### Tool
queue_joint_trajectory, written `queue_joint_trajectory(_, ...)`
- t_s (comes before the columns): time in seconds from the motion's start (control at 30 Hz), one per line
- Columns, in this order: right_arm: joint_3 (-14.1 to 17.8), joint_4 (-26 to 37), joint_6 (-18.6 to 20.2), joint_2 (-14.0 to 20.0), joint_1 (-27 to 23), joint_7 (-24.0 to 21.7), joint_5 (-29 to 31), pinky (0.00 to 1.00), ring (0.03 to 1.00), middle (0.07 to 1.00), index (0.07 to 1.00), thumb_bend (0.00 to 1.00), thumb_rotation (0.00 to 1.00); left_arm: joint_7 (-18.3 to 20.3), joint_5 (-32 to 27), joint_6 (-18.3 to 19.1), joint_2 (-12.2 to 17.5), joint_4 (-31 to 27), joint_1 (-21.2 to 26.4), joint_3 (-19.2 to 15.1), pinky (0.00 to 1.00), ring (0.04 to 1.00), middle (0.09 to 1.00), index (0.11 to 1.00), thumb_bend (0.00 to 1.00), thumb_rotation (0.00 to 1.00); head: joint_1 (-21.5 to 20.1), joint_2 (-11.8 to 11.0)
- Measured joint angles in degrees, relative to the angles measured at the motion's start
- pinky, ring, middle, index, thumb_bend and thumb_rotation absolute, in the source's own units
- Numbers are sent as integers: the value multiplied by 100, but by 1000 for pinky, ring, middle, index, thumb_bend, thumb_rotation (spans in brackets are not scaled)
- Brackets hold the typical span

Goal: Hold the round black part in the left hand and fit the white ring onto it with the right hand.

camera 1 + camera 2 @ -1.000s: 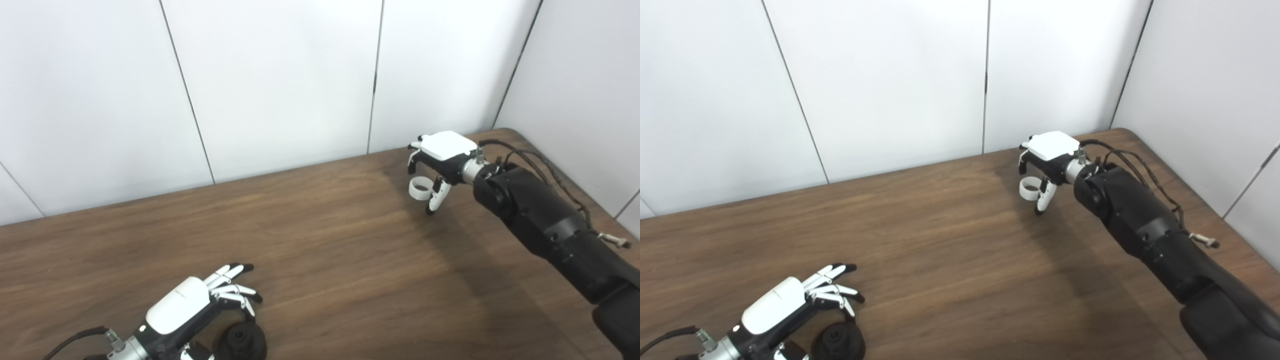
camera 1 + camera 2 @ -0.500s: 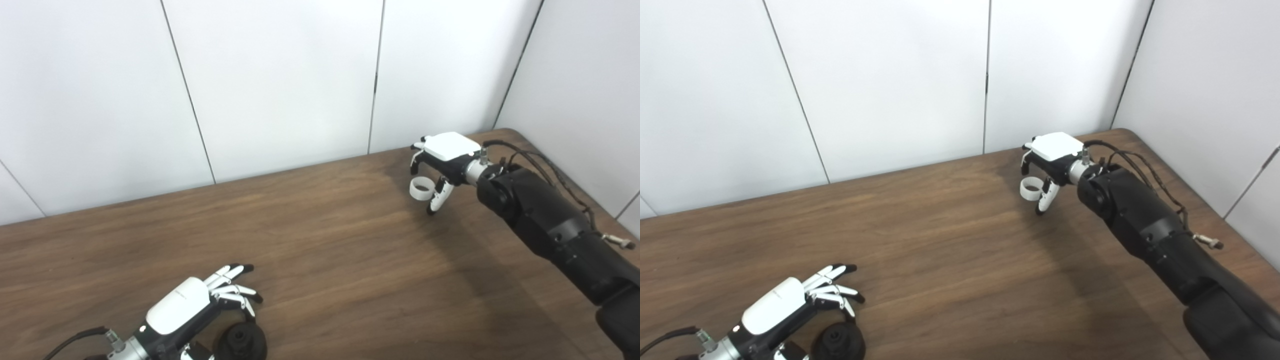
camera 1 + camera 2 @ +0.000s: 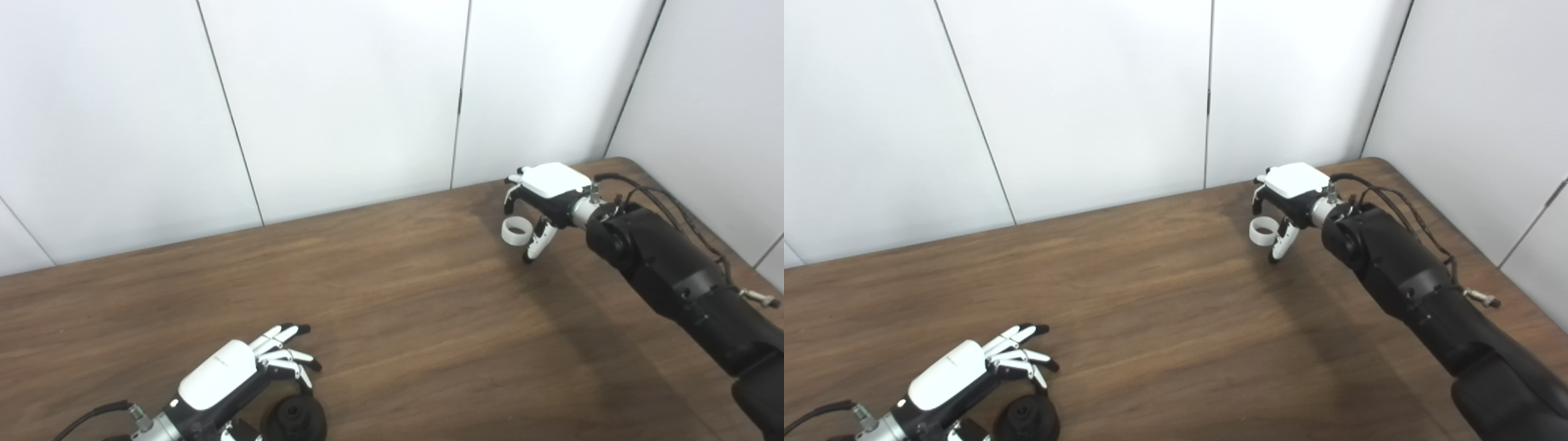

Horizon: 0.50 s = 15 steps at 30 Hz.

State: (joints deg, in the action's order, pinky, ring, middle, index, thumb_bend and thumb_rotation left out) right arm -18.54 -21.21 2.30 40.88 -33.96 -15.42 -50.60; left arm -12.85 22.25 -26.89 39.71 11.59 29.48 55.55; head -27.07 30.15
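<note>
Right hand (image 3: 542, 199) is at the far right corner of the bench (image 3: 398, 294), palm down, fingers curled around the white ring (image 3: 515, 231). The ring sits between the curled fingers and the thumb, not yet pinched; whether it is clear of the wood or just touching it cannot be told. Judgement: a grip from above would leave the bore open, which suits lowering it over a mating part later.

Left hand (image 3: 236, 380) is at the near left edge, palm down, fingers spread and extended, holding nothing. It lies just beside and partly over the round black part (image 3: 295, 418), which rests on the bench at the lower picture edge. Contact between hand and part is not resolvable. Judgement: the left grasp is not yet made, so the two pieces are well apart and fitting cannot start.

Ring: short, thin-walled white band, open through, axis roughly upright, looks light and rigid.

Black part: squat matte disc with a raised central hub on top, partly cropped.
</note>
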Motion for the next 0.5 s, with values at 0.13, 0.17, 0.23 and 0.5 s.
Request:
queue_joint_trajectory(0.13,-1,7,2,0,3,-2,-1,1000,1000,949,690,889,249,4,-1,-1,7,0,0,1,1000,991,769,480,523,63,9,0)
queue_joint_trajectory(0.17,-2,7,2,1,4,-1,-1,1000,1000,949,690,888,250,4,-5,-1,8,0,1,2,1000,991,769,480,523,63,9,0)
queue_joint_trajectory(0.23,-3,6,1,2,3,-1,-3,1000,1000,949,691,887,254,4,-10,-2,10,0,1,4,1000,991,769,480,523,63,0,0)
queue_joint_trajectory(0.5,-5,-52,-51,-1,3,123,11,1000,1000,892,524,601,163,17,-25,-12,26,-1,0,4,1000,990,771,480,523,62,-9,0)
